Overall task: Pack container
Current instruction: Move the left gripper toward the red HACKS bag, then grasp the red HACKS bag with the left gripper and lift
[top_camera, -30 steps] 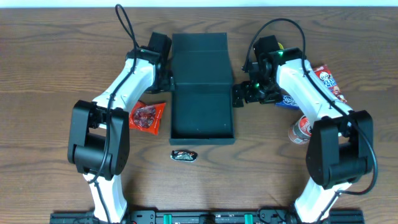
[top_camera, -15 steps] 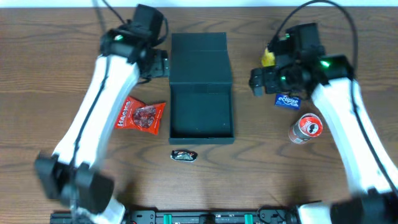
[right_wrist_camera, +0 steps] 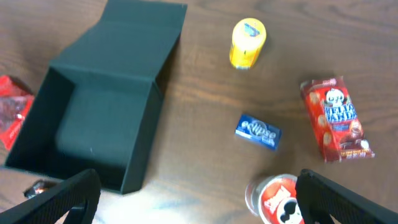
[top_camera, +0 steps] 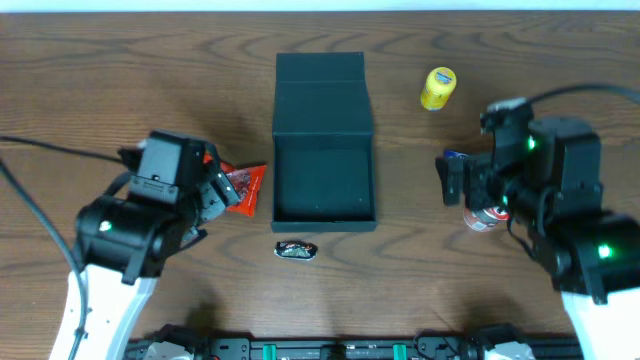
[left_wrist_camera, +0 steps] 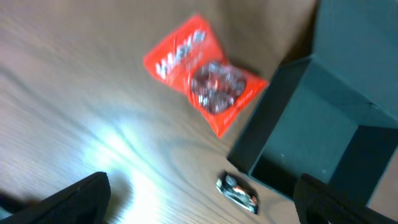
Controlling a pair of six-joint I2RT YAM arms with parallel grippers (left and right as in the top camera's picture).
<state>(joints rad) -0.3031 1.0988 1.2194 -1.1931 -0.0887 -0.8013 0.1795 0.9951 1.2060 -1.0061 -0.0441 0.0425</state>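
The container (top_camera: 323,150) is a dark teal-black box in the middle of the table, open, with its flap lid laid back at the far side. Its inside shows nothing in the left wrist view (left_wrist_camera: 311,130) or the right wrist view (right_wrist_camera: 93,124). My left gripper (top_camera: 215,188) is wide open and empty, high above the red snack bag (left_wrist_camera: 205,81) left of the box. My right gripper (top_camera: 452,180) is wide open and empty, above the table right of the box, over a red can (right_wrist_camera: 280,199).
A small dark wrapped candy (top_camera: 296,250) lies just in front of the box. Right of the box lie a yellow bottle (top_camera: 437,88), a blue gum pack (right_wrist_camera: 258,132) and a red-and-white snack bag (right_wrist_camera: 336,118). The red bag is hidden overhead.
Both arms have moved away from the box's far corners and risen toward the camera. The yellow bottle is uncovered. No object has moved.
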